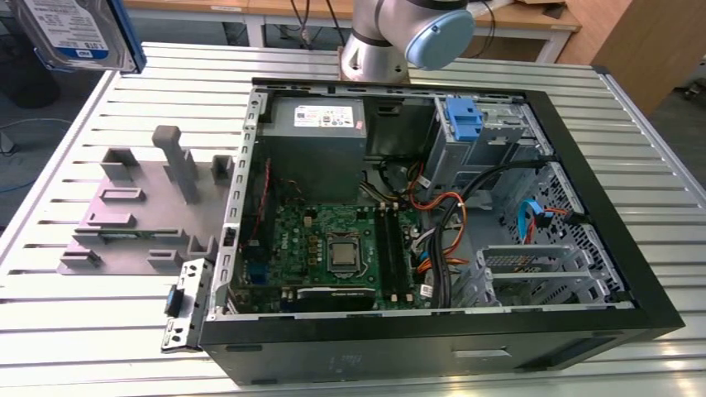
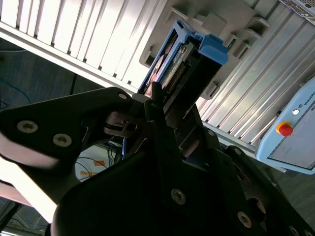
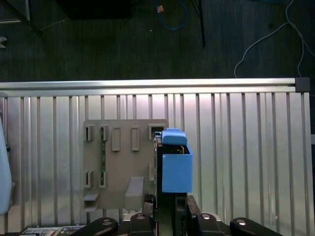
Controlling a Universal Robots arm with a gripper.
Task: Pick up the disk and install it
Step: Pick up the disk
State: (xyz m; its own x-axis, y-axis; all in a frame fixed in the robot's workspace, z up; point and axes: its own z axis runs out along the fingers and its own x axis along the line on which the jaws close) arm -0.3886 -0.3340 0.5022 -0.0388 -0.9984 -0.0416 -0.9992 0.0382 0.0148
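Exterior view: disk (image 1: 75, 31) is hanging high at the view's far left with its label facing the camera and its blue bracket (image 1: 134, 37) running down one edge. It's sitting well clear of the tabletop (image 1: 99, 347) and well apart from the open case (image 1: 617, 248). Grey fixture (image 1: 138, 215) is lying just beside the case. A bare blue latch (image 1: 465, 118) is sitting in the drive cage inside. Arm (image 1: 414, 33) is rising behind the case. This view is giving the case layout and the disk's height.

Second wrist view: this one is giving the grip itself. Tool (image 2: 165, 110) is clamping the disk (image 2: 179, 64), jaws closed on its flat faces near one end, the rest sticking out past them. Board edge is showing inside the bracket. A pendant (image 2: 290, 132) with a red button is lying off to the side.

First wrist view: this one is giving the plan position. Disk (image 3: 175, 169) is showing edge-on, jutting from the tool (image 3: 166, 209) over one edge of the fixture (image 3: 118, 167), with tabletop slats (image 3: 246, 147) underneath.

Handling, my read: it's stiff, dense for its size and shock-sensitive, and the smooth metal faces are probably slick. The bracket is likely flexing plastic, so I'm favouring a hold on the metal body. The long overhang is likely levering on the grip.
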